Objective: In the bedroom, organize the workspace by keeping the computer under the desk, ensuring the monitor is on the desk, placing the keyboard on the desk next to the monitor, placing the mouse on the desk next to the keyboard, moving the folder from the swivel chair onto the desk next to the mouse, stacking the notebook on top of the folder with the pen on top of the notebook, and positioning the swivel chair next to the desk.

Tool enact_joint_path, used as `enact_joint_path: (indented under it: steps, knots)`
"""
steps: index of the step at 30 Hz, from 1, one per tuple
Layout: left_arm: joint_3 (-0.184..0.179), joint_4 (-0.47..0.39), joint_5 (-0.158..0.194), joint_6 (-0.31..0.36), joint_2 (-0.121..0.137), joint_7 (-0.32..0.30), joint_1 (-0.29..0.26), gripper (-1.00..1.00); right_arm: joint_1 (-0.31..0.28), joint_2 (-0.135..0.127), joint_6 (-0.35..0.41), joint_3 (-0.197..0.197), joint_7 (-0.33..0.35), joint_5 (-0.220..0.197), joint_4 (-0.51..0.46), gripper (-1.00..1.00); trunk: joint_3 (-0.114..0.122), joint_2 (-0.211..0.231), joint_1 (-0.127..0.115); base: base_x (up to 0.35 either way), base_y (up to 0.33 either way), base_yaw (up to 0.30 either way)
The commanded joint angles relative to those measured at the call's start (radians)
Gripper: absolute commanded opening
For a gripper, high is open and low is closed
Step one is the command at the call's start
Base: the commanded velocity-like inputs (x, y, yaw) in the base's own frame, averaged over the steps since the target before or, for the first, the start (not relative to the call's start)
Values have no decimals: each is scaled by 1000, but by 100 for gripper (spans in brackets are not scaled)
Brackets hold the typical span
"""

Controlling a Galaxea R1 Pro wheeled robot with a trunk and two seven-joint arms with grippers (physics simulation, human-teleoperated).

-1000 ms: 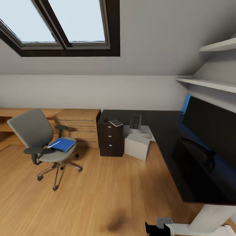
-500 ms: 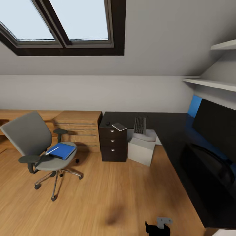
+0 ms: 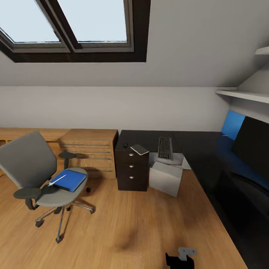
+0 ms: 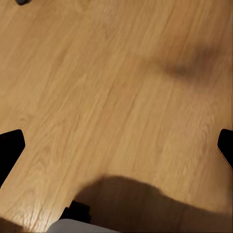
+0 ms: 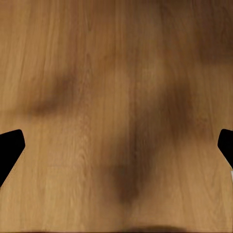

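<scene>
Both grippers hang spread and empty over bare wood floor (image 5: 116, 97). At lower left of the head view, the blue folder (image 3: 69, 180) lies flat on the swivel chair (image 3: 41, 172), pen (image 3: 57, 179) across it. It looks light, stiff and slick, best pinched at an overhanging edge.

Bright blue folder (image 3: 70, 180) on grey swivel chair (image 3: 35, 168); glossy black desk (image 3: 209, 160)

Swivel chair (image 3: 35, 168) at left on the floor (image 3: 123, 220); folder (image 3: 70, 180) on its seat, pen (image 3: 56, 180) on the folder. Table (image 3: 201, 149) at right: mouse (image 3: 125, 145), notebook (image 3: 139, 150), keyboard (image 3: 164, 147) in a row; monitor (image 3: 254, 144) far right. Computer (image 3: 164, 177) underneath.
</scene>
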Motion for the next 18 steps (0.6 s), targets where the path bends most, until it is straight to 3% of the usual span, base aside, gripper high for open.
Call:
enact_joint_path:
  steps: [1, 18]
  knots:
    - [-1, 1, 7, -3, 0, 0, -1, 100, -1, 0, -4, -9, -2, 9, 2, 100, -1, -1, 1, 333, 12, 0]
    - [-1, 1, 7, -3, 0, -1, -1, 100, -1, -1, -4, -8, -2, 9, 2, 100, -1, -1, 1, 335, 2, 0]
